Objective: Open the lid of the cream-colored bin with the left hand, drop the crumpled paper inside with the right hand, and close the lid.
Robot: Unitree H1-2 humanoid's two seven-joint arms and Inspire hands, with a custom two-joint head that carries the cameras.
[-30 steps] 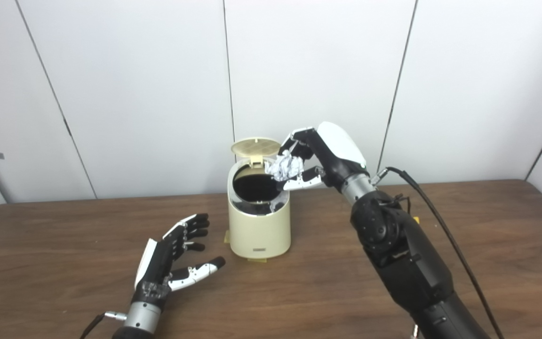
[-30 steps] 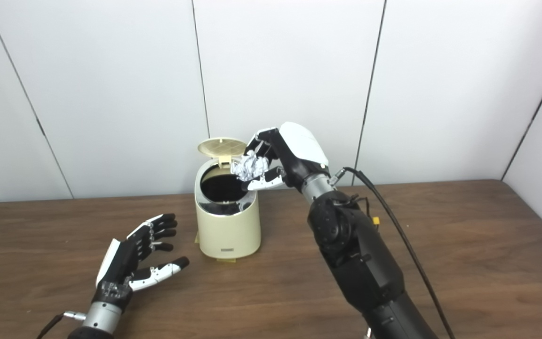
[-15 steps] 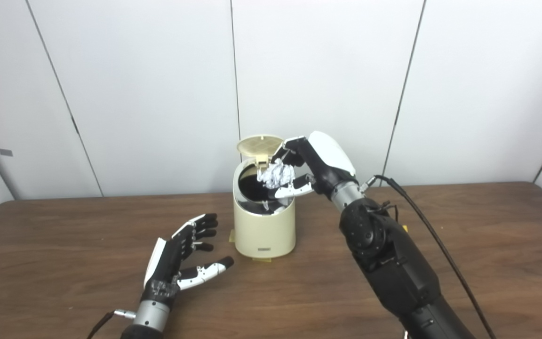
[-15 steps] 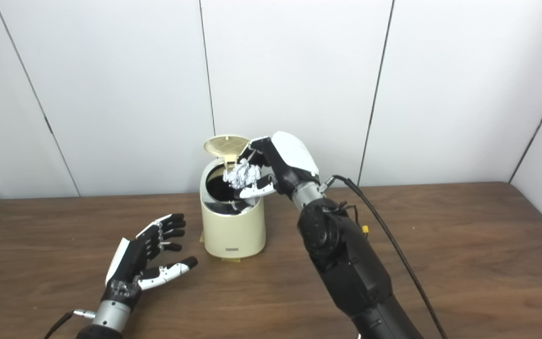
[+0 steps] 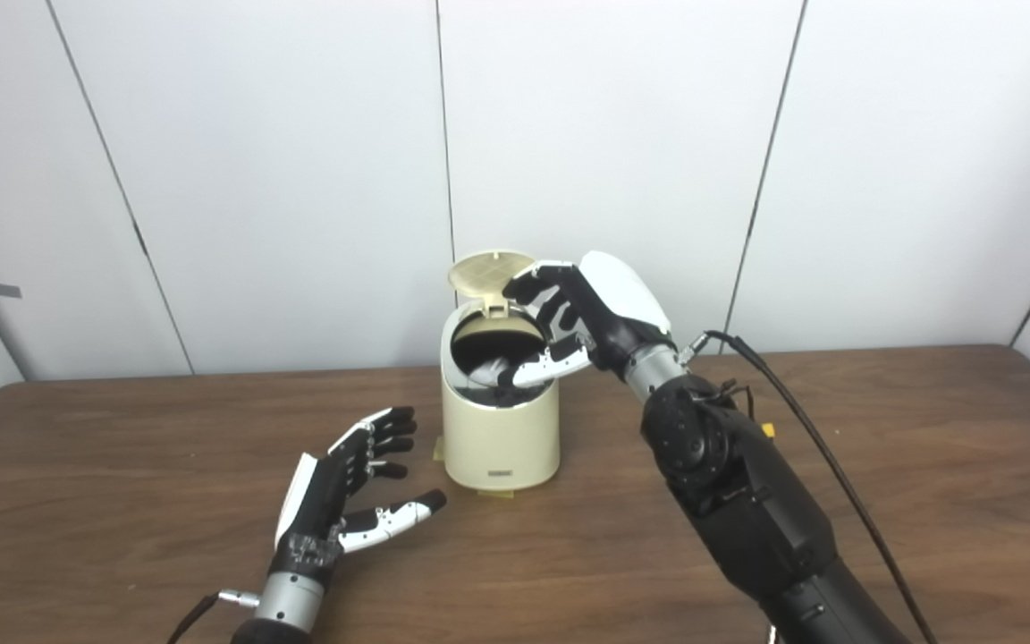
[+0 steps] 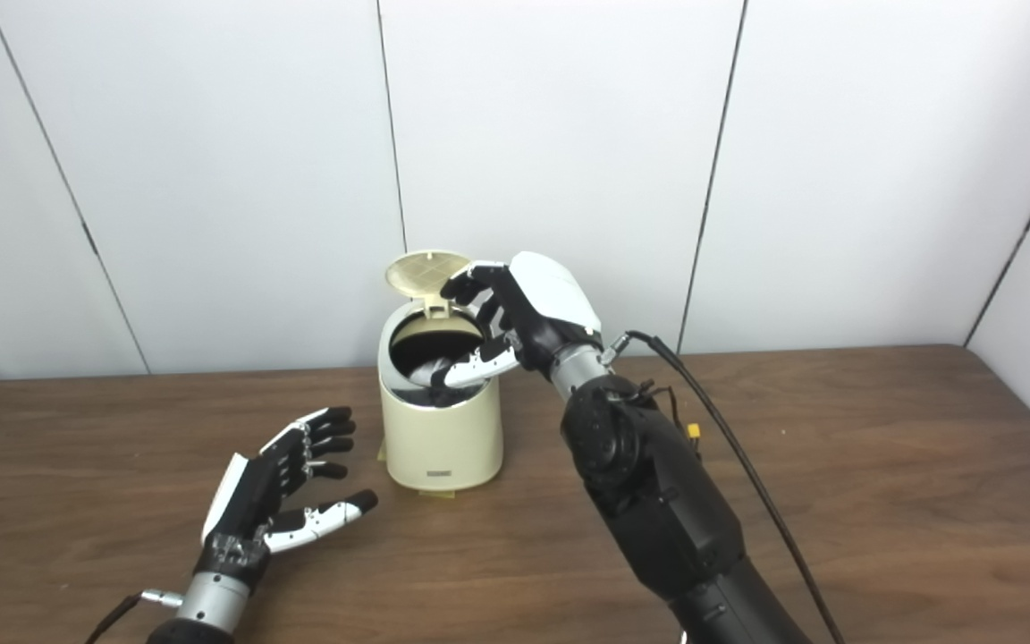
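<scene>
Both hands hold nothing: right hand [image 5: 582, 309] opens its curled fingers [image 5: 540, 295] over the cream-coloured plastic bin [image 5: 501, 429], round lid [image 5: 488, 273] upright behind them; left hand [image 5: 336, 492] open on the brown wooden counter [image 5: 122, 501].

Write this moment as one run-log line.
lid: up | right hand: open over bin | paper: inside bin | left hand: open, idle on table

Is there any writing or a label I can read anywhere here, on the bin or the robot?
Nothing can be read.
Bin: a small dark label low on its front, too small and blurred to read.
Wall: a small grey tag at the left, no text visible.
Left hand and right hand: no visible writing.
</scene>
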